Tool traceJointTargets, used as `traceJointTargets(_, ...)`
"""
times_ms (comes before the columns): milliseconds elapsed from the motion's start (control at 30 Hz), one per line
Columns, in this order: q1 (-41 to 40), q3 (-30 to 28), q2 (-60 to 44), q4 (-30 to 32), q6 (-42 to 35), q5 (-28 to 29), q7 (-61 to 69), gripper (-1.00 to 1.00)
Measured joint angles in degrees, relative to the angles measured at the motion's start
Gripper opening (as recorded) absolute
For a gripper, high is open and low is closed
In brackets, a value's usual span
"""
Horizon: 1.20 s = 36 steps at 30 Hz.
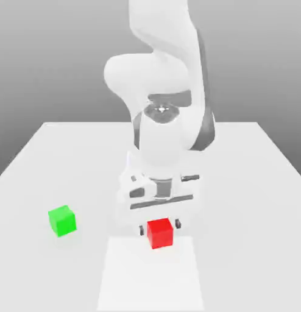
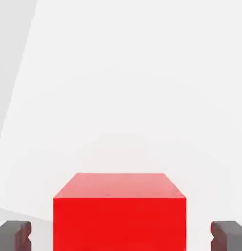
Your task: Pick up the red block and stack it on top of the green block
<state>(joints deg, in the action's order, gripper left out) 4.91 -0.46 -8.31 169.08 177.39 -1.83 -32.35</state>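
The red block (image 1: 159, 233) rests on the white table, near the front in the exterior view. My gripper (image 1: 159, 228) has come down over it, one dark fingertip on each side. In the hand view the red block (image 2: 119, 215) sits between the two fingertips (image 2: 14, 235), with a visible gap on each side, so the gripper (image 2: 120, 235) is open and touches nothing. The green block (image 1: 61, 220) stands alone on the table toward the exterior view's left, well apart from the red one.
The white table (image 1: 250, 183) stretches out on all sides of the blocks. A lighter rectangular patch (image 1: 150, 277) lies on it at the front, under the red block. The arm's white body (image 1: 162, 134) rises behind the gripper.
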Motion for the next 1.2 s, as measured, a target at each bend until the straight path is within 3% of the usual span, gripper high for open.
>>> traceJointTargets(167,-0.16,0.14,-0.35,-0.04,0.28,0.21,-0.18,-1.0)
traceJointTargets(467,-1.11,-0.75,16.24,2.13,-14.11,2.37,-1.84,-1.0)
traceJointTargets(833,-27.41,-14.59,22.3,-1.34,-23.32,10.06,-11.88,-1.0)
traceJointTargets(967,-29.78,-17.42,18.45,-2.14,-20.28,8.74,-11.66,-1.0)
traceJointTargets(1133,-28.29,-17.35,8.93,-2.43,-11.33,1.38,-6.61,-1.0)
traceJointTargets(1167,-28.51,-16.69,7.36,-2.45,-9.87,-0.25,-5.5,1.0)
traceJointTargets(1200,-28.23,-16.69,7.36,-2.45,-9.87,-0.24,-5.5,1.0)
